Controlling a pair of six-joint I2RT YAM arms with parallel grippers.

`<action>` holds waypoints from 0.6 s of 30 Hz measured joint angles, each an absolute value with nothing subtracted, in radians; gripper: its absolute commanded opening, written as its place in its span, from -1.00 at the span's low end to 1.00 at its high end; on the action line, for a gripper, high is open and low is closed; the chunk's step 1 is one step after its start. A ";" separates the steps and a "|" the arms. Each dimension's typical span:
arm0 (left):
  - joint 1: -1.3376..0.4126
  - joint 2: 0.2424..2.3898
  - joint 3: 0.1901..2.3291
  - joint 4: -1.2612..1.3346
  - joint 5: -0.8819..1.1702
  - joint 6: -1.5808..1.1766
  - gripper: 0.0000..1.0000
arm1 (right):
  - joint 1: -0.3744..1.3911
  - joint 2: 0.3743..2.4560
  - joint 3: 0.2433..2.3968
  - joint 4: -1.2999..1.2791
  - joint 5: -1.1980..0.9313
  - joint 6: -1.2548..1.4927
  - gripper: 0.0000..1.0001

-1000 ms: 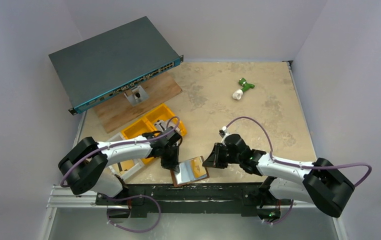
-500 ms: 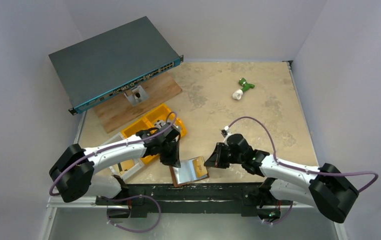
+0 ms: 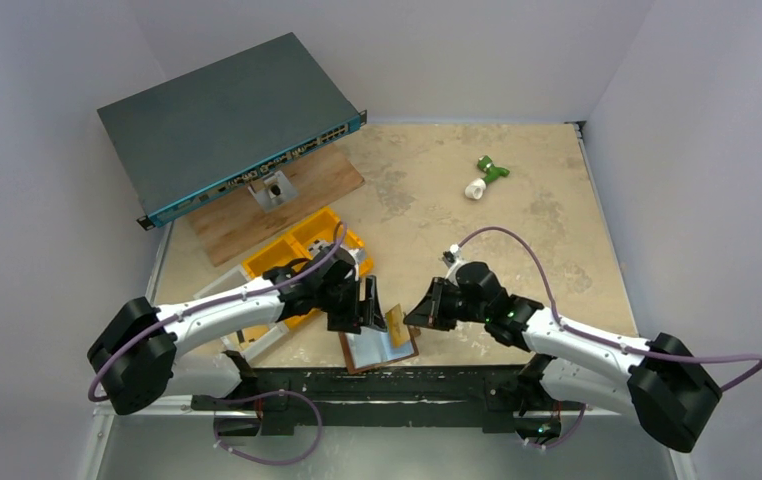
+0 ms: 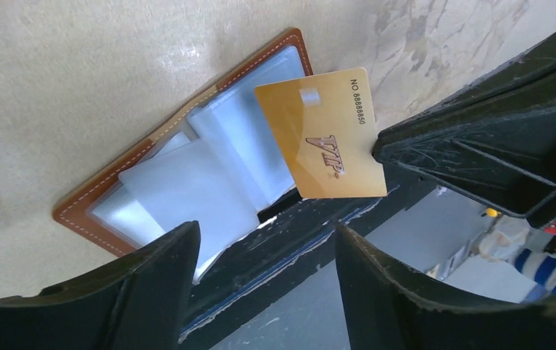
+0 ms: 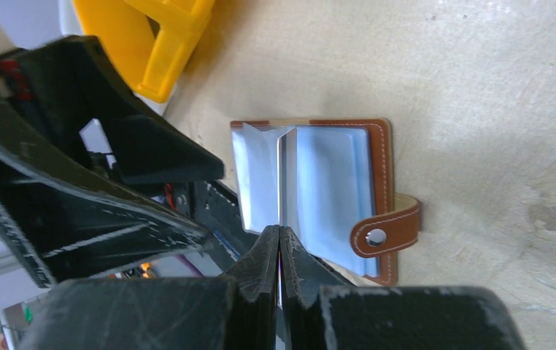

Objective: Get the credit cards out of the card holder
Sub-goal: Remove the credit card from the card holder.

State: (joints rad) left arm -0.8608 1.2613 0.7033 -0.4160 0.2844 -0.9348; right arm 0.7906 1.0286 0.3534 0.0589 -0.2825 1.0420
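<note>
- Clenched on the gold card (image 4: pixel 322 135) at one edge: right gripper (image 5: pixel 280 232), jaws pressed flat together on the thin plastic.
- Released and spread wide, with nothing between the fingers: left gripper (image 4: pixel 263 239), hovering just beside the card and over the card holder (image 5: pixel 337 182).
- Held on edge above the open holder, near its fold; hard to tell whether the lowest corner touches a sleeve.
- Lying open and flat at the near edge of the table (image 5: pixel 494 109), clear sleeves (image 4: pixel 187 193) facing up, snap tab (image 5: pixel 386 230) sticking out on one side.
- Probably light, stiff and slick as a card: only a narrow margin to grip, so likely to pivot or slip if pinched at a corner. Best taken deep along an edge, not just by the fingertips as here.
- Probably light and floppy as a holder: apt to slide or lift with a card unless pinned at the leather rim.
- No telling from here whether more cards sit in the pale sleeves.
- Tight room on the near side: dark rail (image 3: pixel 407 375) and a drop right next to the holder, one corner seeming to reach or overhang the edge.
- Crowded on the left by the yellow bin (image 5: pixel 151 36) and by the left gripper's fingers close by.
- Open bare tabletop to the right and far side, the safer way to carry and set down the card.
</note>
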 measured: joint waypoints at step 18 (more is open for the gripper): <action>-0.805 1.089 0.469 -0.054 0.369 -1.108 0.56 | 0.791 0.950 0.411 0.058 -0.317 1.115 -1.00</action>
